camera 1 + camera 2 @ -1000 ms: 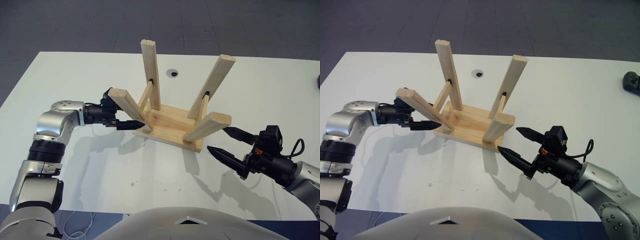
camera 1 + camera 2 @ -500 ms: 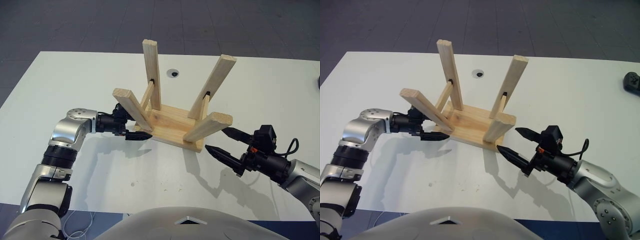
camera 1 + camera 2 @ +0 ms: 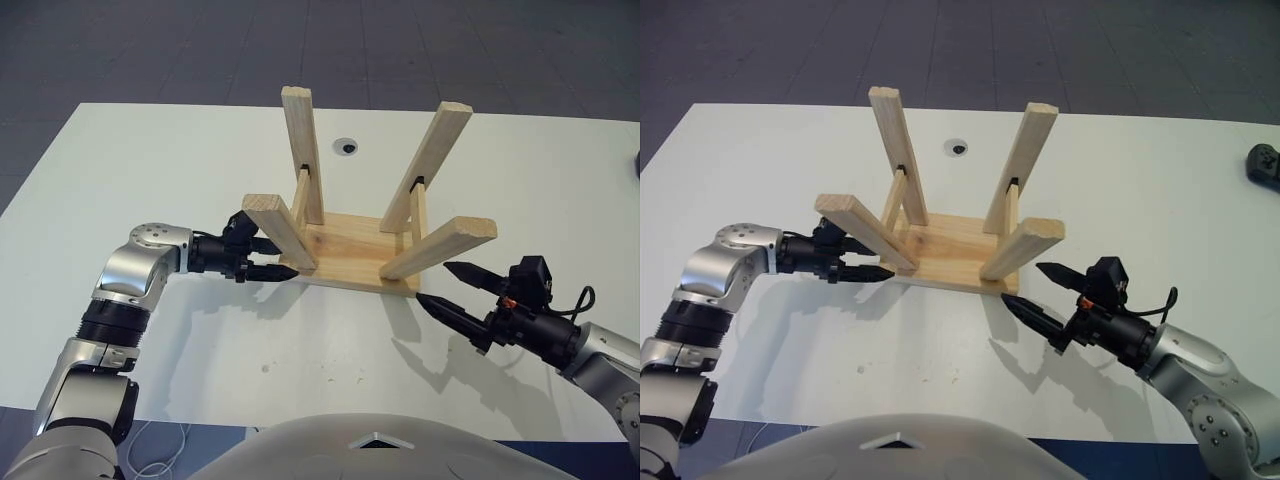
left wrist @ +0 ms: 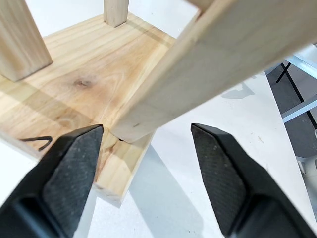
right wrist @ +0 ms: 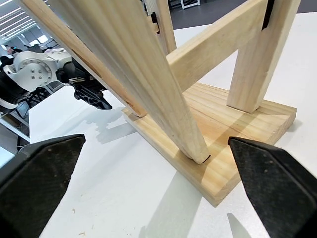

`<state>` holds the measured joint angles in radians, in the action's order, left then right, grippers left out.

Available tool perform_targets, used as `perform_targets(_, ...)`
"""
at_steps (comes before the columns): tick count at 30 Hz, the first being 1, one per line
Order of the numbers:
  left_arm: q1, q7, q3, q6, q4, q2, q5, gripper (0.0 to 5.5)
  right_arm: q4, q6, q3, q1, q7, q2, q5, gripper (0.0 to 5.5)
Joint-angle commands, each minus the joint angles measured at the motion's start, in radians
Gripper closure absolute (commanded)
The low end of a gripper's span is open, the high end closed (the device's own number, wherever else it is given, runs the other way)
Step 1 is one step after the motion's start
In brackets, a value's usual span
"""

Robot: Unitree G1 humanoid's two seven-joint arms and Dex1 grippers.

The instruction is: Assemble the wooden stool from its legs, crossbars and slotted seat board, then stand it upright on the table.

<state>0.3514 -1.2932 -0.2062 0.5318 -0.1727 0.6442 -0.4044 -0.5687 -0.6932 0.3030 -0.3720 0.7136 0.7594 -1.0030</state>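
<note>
The wooden stool lies upside down, its seat board (image 3: 350, 250) flat on the white table and all its legs pointing up. Crossbars (image 3: 298, 190) join the legs on each side. My left gripper (image 3: 278, 257) is open at the board's near-left corner. Its fingers (image 4: 74, 168) stand either side of the base of the near-left leg (image 4: 198, 74), not touching it. My right gripper (image 3: 432, 282) is open, low over the table, just off the board's near-right corner and below the near-right leg (image 3: 440, 245). That leg (image 5: 138, 84) rises between its fingers (image 5: 39, 178) in the right wrist view.
A round hole (image 3: 347, 147) sits in the table (image 3: 150, 150) behind the stool. A dark object (image 3: 1265, 165) lies at the far right edge. Bare table stretches to the left, right and front of the stool.
The stool has turned on the table, its near legs swinging to the right. My left gripper followed to the near-left leg's base. My right gripper edged closer to the board.
</note>
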Motion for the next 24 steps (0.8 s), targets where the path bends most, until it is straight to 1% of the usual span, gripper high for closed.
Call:
perform_targets(1,0.019,0.013,-0.010,0.001,-0.003,-0.026,0.014,3.15,0.086,-0.022,-0.055,0.111,0.038,0.016,0.038,0.10)
perform_targets(2,0.025,0.015,-0.012,0.000,-0.005,-0.035,0.015,3.27,0.100,-0.030,-0.068,0.129,0.048,0.015,0.040,0.10)
perform_targets(4,0.043,0.018,-0.015,0.001,-0.015,-0.052,0.018,3.68,0.129,-0.035,-0.098,0.155,0.069,0.012,0.059,0.10)
perform_targets(9,0.091,0.007,-0.027,0.008,-0.032,-0.078,0.027,4.38,0.186,-0.028,-0.169,0.200,0.101,-0.006,0.118,0.10)
perform_targets(13,0.120,-0.008,-0.043,0.004,-0.059,-0.090,0.037,4.97,0.221,-0.017,-0.196,0.218,0.118,-0.020,0.158,0.10)
perform_targets(15,0.121,-0.017,-0.050,0.009,-0.056,-0.091,0.037,5.38,0.229,-0.019,-0.198,0.224,0.120,-0.028,0.165,0.10)
perform_targets(16,0.120,-0.020,-0.051,0.013,-0.053,-0.090,0.035,5.48,0.228,-0.021,-0.199,0.227,0.120,-0.031,0.168,0.10)
perform_targets(21,0.129,-0.032,-0.052,0.005,-0.066,-0.082,0.042,5.48,0.219,-0.028,-0.195,0.214,0.120,-0.039,0.167,0.10)
perform_targets(22,0.138,-0.028,-0.046,-0.006,-0.083,-0.080,0.049,5.28,0.218,-0.029,-0.193,0.210,0.122,-0.037,0.168,0.10)
perform_targets(24,0.153,-0.034,-0.038,-0.015,-0.106,-0.071,0.055,5.05,0.221,-0.029,-0.189,0.212,0.126,-0.033,0.170,0.10)
